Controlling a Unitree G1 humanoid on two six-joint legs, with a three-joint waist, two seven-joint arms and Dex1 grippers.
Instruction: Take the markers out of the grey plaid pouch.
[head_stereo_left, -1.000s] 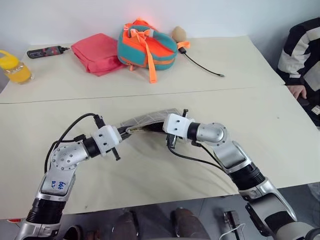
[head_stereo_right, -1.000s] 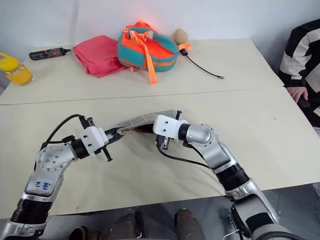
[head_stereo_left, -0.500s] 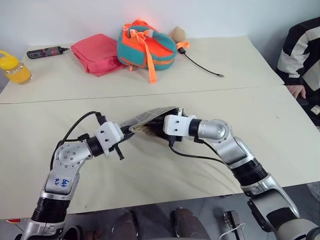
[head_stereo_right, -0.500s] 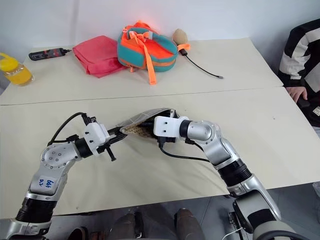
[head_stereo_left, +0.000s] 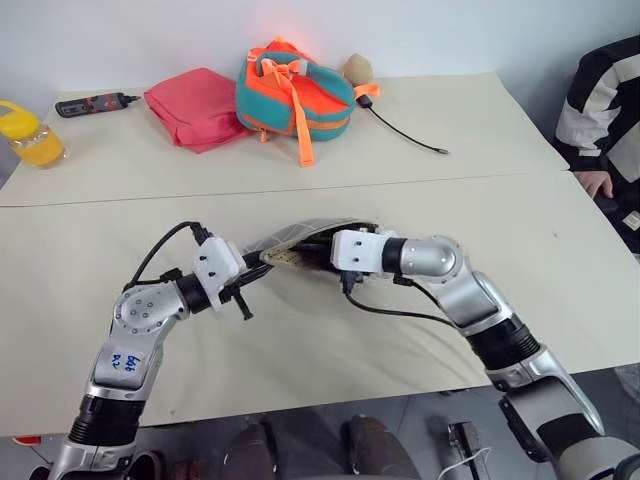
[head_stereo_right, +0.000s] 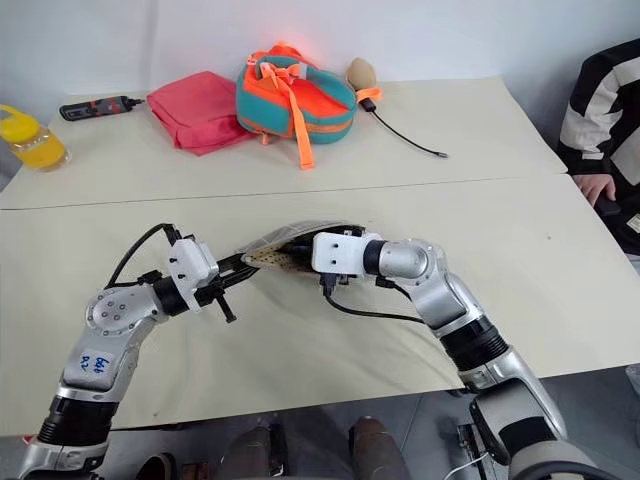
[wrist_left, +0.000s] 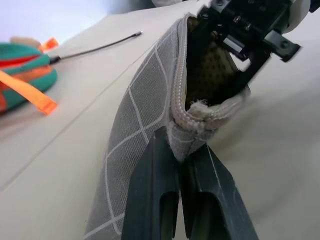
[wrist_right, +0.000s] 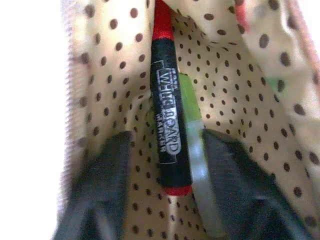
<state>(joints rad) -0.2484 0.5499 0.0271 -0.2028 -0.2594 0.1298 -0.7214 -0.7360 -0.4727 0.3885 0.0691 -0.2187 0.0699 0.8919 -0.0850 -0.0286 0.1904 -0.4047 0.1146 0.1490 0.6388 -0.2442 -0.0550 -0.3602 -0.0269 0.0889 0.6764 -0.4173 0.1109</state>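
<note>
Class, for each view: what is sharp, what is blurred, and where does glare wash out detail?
Right wrist view: marker label sharp, fingers blurred, one edge washed white. Left wrist view: pouch zipper sharp, teal bag soft. Eye views: evenly lit, table pale.

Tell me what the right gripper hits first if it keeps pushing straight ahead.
Probably the black-and-red whiteboard marker, lying between the right gripper's open fingers inside the grey plaid pouch, with a green marker just beside it. Depth is uncertain.
</note>
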